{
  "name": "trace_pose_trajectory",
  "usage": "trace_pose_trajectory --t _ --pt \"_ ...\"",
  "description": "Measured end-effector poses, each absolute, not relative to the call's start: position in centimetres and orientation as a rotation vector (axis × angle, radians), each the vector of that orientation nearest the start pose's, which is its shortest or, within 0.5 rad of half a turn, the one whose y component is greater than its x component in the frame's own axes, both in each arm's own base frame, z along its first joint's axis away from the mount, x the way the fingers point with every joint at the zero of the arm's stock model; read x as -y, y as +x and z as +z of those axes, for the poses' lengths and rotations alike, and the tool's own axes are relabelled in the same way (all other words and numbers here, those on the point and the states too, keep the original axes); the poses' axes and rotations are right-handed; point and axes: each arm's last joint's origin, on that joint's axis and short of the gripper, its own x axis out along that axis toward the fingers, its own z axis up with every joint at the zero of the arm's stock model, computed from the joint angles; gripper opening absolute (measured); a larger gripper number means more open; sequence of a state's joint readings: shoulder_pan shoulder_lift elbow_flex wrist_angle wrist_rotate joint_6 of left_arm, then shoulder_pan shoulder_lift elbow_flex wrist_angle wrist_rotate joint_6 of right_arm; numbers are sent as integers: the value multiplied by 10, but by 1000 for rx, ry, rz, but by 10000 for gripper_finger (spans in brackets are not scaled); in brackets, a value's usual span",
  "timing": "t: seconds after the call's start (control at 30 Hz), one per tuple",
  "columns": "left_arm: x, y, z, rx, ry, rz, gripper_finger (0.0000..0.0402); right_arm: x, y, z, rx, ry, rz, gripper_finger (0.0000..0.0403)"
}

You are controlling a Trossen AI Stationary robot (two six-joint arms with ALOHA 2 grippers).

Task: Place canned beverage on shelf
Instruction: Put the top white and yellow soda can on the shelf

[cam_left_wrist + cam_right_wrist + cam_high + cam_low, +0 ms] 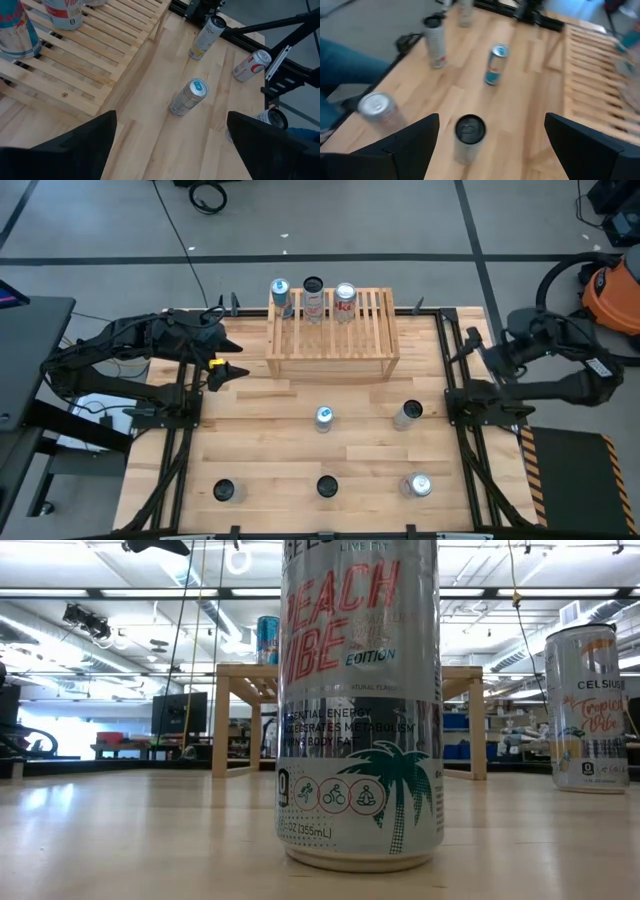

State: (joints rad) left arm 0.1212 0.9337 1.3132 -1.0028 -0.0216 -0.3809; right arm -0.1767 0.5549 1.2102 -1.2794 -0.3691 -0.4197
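Observation:
The light-wood slatted shelf [335, 338] stands at the table's far middle, and three cans stand upright along its far edge [313, 298]. Several more cans stand upright on the plank tabletop: a blue-topped one [323, 418] at the centre, a dark-topped one [408, 414] to its right, and three near the front edge [327, 486]. My left gripper [235, 358] hovers open left of the shelf, above the table; its wrist view looks down on the blue-topped can [189, 97]. My right gripper [468, 348] hovers open at the table's right edge, with the dark-topped can [469, 132] ahead of its fingers.
In the low view a tall silver can [360, 700] fills the foreground, another [590, 705] stands to its right, and the shelf [245, 680] stands behind. Black frame rails [455, 395] run along both table sides. A person's blue-clad leg [345, 70] shows beyond the near edge.

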Motion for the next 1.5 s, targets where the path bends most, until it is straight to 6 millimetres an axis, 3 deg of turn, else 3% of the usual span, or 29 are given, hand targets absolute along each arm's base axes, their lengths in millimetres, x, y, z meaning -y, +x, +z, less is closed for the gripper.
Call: trace_pose_trajectory --t 0.27,0.53,0.7,1.07,1.33,1.5 --pt "-19 149 410 -539 -399 247 380 -11 17 385 -477 -324 494 372" --pt "-19 151 413 -501 -398 240 380 -7 19 383 -540 -155 317 372" --pt "-19 151 413 -502 -388 237 380 -9 33 376 -608 -38 310 372" --pt "-19 151 413 -505 -389 237 380 -12 85 332 -787 107 289 372" --pt "-19 151 412 -508 -391 239 380 -9 99 302 -924 147 119 372" --pt "-19 151 412 -506 -407 243 380 -13 110 279 -965 170 119 372"
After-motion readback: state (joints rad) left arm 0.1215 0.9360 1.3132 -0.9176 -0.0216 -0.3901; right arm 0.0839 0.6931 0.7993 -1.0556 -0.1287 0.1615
